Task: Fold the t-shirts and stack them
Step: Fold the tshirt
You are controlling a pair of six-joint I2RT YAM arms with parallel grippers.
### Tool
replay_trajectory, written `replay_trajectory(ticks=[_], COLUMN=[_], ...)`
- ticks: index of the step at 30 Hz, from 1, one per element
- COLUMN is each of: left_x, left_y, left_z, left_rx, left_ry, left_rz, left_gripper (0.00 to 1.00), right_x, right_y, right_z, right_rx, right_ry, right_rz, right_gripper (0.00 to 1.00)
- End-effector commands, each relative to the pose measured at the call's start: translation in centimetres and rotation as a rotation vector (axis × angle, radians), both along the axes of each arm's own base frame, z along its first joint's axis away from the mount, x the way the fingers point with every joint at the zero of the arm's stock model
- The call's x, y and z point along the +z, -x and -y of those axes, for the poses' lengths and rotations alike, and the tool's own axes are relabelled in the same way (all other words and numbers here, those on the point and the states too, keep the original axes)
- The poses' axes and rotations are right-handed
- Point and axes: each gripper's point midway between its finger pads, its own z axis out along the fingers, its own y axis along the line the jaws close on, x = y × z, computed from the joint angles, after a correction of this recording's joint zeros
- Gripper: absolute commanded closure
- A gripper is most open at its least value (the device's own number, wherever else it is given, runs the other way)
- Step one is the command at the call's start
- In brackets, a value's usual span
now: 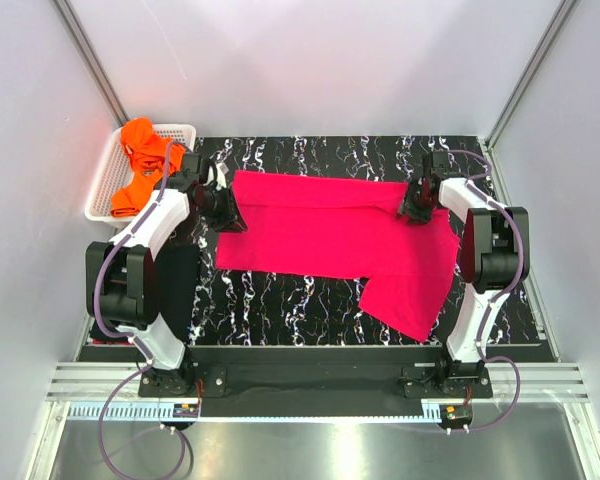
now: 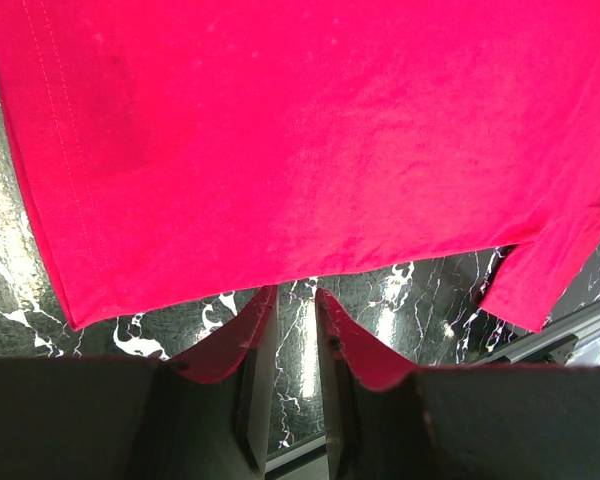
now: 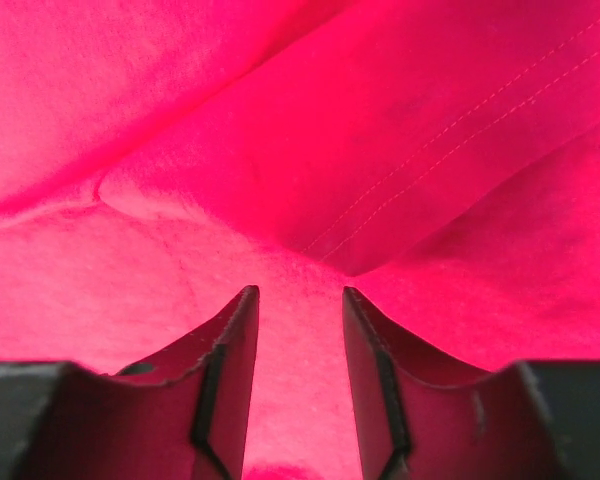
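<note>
**Lining up both pincers on the pink shirt**

Pink shirt [image 1: 320,235] lies spread on the mat [image 1: 280,300]. Its long axis runs left to right across the middle of the overhead frame, and one corner sags toward the lower right. The left gripper [image 1: 223,208] sits at the shirt's left end. The right gripper [image 1: 416,207] sits on its upper right part. Each arm therefore has its own end, and neither should need to cross.

In the left wrist view, the left gripper [image 2: 295,292] is nearly shut, fingers just apart with bare mat showing between them. The shirt's hemmed edge lies just ahead of the tips, across the upper frame. A grab there would call for a push forward onto that edge.

In the right wrist view, the right gripper [image 3: 300,292] is released, its fingers spread over pink cloth. A stitched fold points toward the gap from the upper right. Whether the tips touch the cloth is hard to say, as all is one pink.

Orange shirts [image 1: 140,160] are heaped in the basket [image 1: 100,190] at the upper left, nearer the left arm and not yet folded.

No brand, label or writing can be read anywhere.
</note>
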Motion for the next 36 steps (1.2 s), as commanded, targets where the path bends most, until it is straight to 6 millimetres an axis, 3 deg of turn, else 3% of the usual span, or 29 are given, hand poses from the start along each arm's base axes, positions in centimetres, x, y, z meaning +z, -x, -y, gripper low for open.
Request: replay_trajectory(ticks=[1,4,5,8,22,29,36], left_x=[0.9,0.9,1.0,0.8,0.9,0.8,0.7], left_y=[-0.7,-0.6,-0.7,-0.7,-0.8,-0.8,-0.8], left_z=[0.1,0.1,0.0,-0.1,-0.2,-0.1,-0.2], left_rx=[-0.015,-0.019,-0.016,-0.016,-0.011,-0.012,-0.011], left_ry=[0.010,0.010,0.010,0.009,0.008,0.011,0.011], left_rz=[0.031,0.028,0.029,0.024,0.026,0.023,0.020], left_gripper=[0.74,0.74,0.74,0.74,0.74,0.75,0.75], right_x=[0.8,0.3,0.1,-0.1,1.0,1.3,1.1], right_y=[-1.5,-2.0,-2.4,-2.8,-5.7,-6.5,-6.2], right_z=[0.4,0.5,2.2,2.6,1.4,0.0,-0.3], right_rx=[-0.037,-0.043,-0.083,-0.096,-0.048,-0.040,-0.056], right_ry=[-0.037,-0.039,-0.042,-0.046,-0.118,-0.207,-0.237], right_rz=[0.071,0.081,0.081,0.082,0.173,0.195,0.188], right_gripper=[0.52,0.51,0.50,0.49,0.46,0.51,0.69])
